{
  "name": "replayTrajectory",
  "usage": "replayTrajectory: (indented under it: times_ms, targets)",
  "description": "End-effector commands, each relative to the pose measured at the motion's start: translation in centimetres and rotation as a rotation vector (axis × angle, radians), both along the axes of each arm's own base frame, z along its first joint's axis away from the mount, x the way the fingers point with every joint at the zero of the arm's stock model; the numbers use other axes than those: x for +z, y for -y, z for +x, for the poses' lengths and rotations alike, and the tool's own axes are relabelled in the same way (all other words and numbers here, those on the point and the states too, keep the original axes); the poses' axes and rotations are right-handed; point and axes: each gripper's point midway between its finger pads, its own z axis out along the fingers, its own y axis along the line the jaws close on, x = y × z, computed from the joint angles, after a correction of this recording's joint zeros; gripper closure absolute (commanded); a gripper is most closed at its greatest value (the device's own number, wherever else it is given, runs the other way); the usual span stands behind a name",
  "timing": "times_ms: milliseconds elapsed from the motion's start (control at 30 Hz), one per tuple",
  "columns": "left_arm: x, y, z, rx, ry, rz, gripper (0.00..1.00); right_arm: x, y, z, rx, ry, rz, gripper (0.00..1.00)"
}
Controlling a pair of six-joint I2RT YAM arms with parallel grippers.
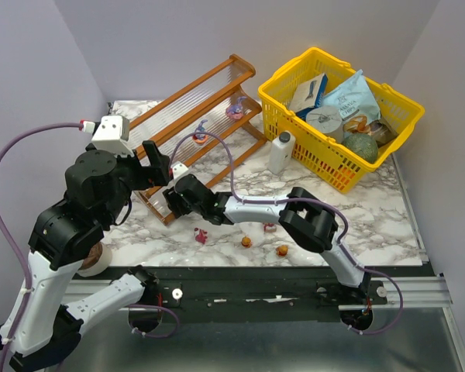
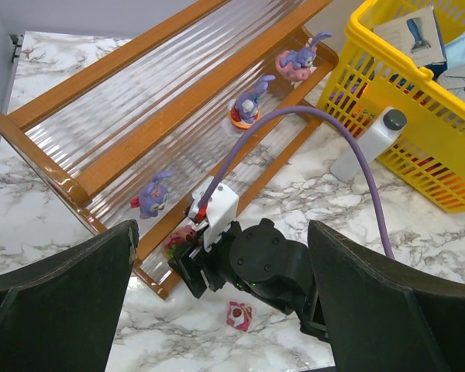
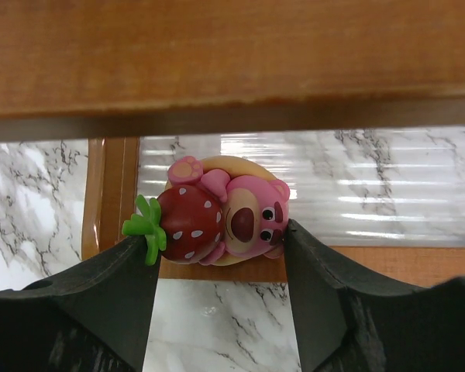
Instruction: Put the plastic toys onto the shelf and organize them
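The right gripper (image 3: 217, 236) grasps a pink bear-with-strawberry toy (image 3: 225, 217) on the shelf's (image 2: 101, 70) lowest tier, at its near-left end. The left gripper (image 2: 225, 306) hangs released above. The print on the bag (image 1: 355, 97) in the yellow basket (image 1: 318, 155) is too small to read.

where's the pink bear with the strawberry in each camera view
top external: not visible, hidden under the right gripper at the shelf's near low corner
left wrist: lower centre, pink bear peeking out beside the right gripper on the lowest tier
right wrist: dead centre, pinched between the fingers
shared landmark: the shelf's brown wooden frame
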Motion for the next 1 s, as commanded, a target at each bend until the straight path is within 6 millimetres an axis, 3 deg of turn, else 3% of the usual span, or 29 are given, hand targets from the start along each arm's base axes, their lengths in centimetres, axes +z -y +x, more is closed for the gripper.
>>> replayTrajectory:
  times_ms: [0, 400, 800, 967]
  targets:
    - [0.2, -0.9, -0.4, 0.026, 0.001, 0.016, 0.01, -1.0, -0.3, 0.8, -0.040, 0.031, -0.029, 0.49]
    - [-0.2, -0.7, -0.2, 0.026, -0.014, 0.027, 0.01, -2.0, 0.5, 1.2, -0.073, 0.036, -0.056, 0.45]
    - [-0.1, -0.7, -0.1, 0.029, -0.008, 0.027, 0.01, 0.5, 0.5, 0.9, -0.055, 0.058, -0.007, 0.24]
    - [-0.1, -0.7, -0.1, 0.031, -0.005, 0.024, 0.01, 1.4, 0.5, 0.8, -0.052, 0.065, 0.013, 0.21]
